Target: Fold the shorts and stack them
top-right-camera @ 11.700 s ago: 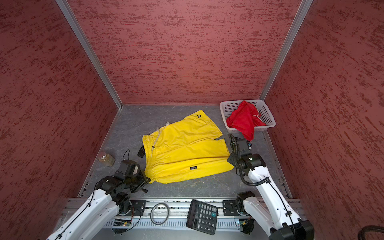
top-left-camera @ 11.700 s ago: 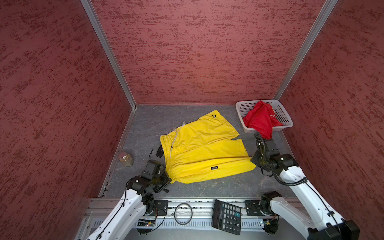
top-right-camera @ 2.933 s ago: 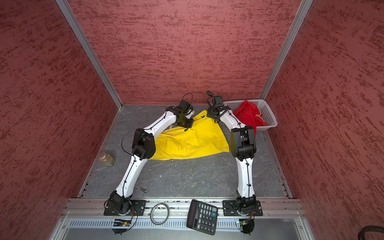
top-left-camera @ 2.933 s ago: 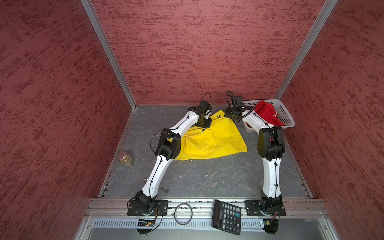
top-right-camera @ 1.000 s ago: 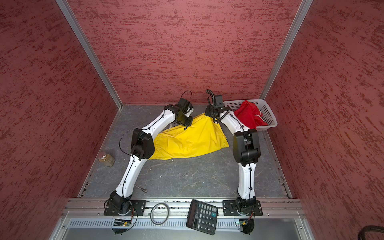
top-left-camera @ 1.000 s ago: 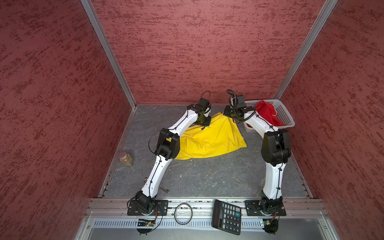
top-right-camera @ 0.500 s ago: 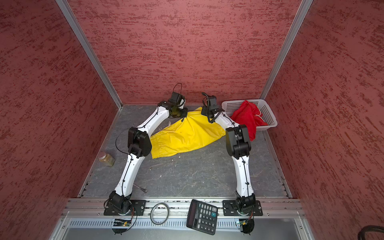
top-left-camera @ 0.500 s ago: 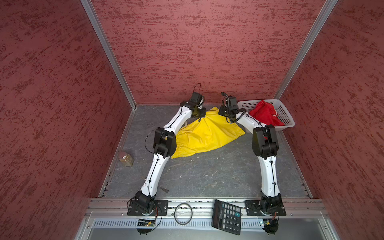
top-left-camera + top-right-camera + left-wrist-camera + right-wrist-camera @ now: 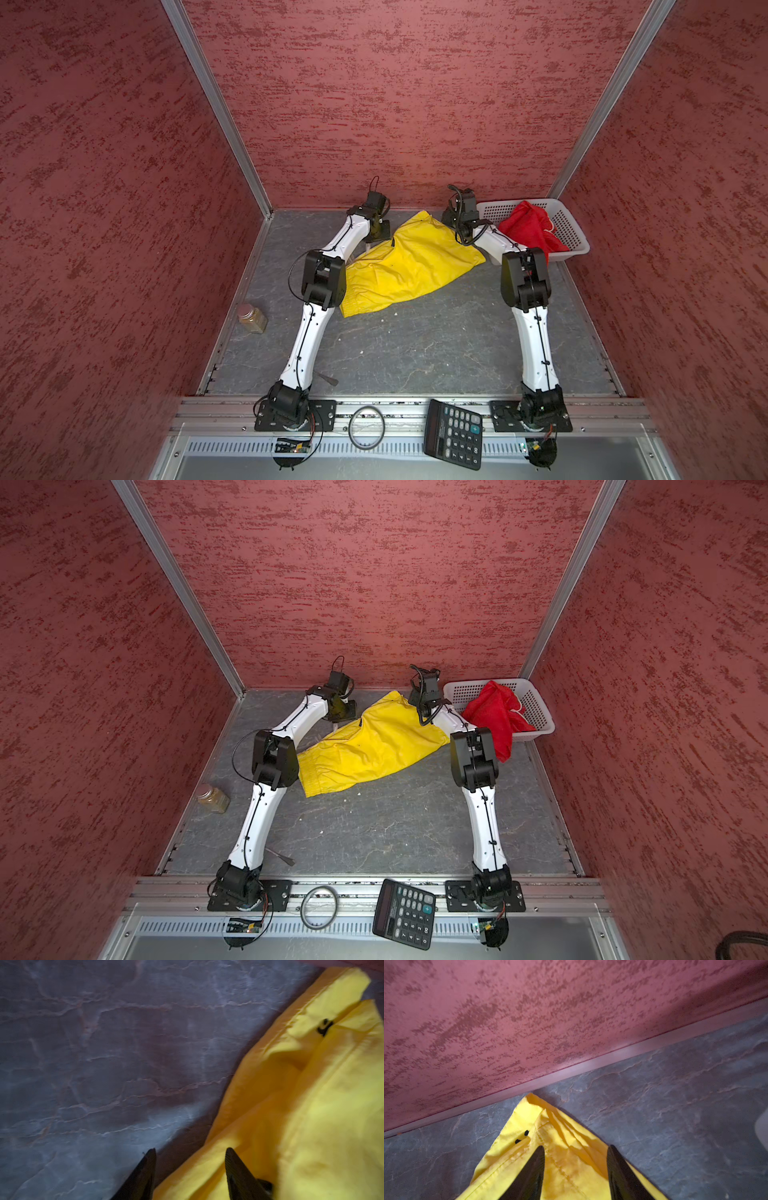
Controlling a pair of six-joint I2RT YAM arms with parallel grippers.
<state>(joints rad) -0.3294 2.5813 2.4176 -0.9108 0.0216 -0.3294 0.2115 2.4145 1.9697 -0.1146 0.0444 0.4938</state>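
The yellow shorts lie folded on the grey table, their far corner close to the back wall. My left gripper is open at their far left edge, one finger over the table, the other over yellow fabric. My right gripper is open just above the far corner, with fabric lying loose under both fingers. The red shorts hang crumpled over the near rim of the white basket at the back right.
The back wall is close in front of both grippers. A small jar stands by the left wall. A calculator and a ring lie on the front rail.
Both grippers were shut on the yellow shorts' far edge and have now opened and let go. The fabric lies rumpled on the table.
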